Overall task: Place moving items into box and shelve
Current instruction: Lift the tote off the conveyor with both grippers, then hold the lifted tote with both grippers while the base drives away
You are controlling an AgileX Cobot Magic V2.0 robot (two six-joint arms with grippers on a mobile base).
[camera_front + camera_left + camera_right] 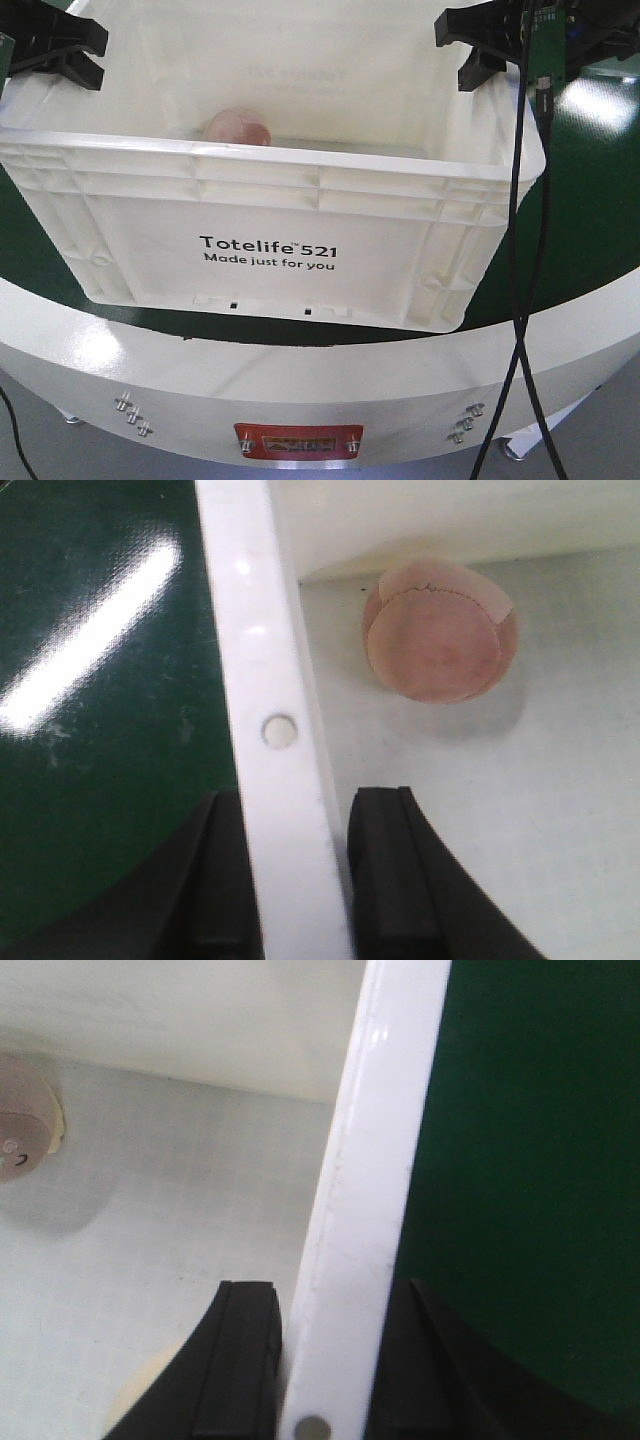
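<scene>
1. Nearest, at 6 o'clock: red plate (298,440) set into the white curved base edge (90,350).
2. At 10 o'clock: left gripper (295,802) clenched astride the left rim of the box (270,200), with one finger outside over the green tabletop (595,200) and one inside.
3. Centre: box held up above that tabletop, interior floor mostly bare. Pinkish ball (440,630) toward 11 o'clock near a wall, apart from the fingers.
4. At 2 o'clock: right gripper (330,1290) clamped likewise on the right rim.
5. From 3 to 5 o'clock: black cables (522,300) hanging past the box's right corner.
</scene>
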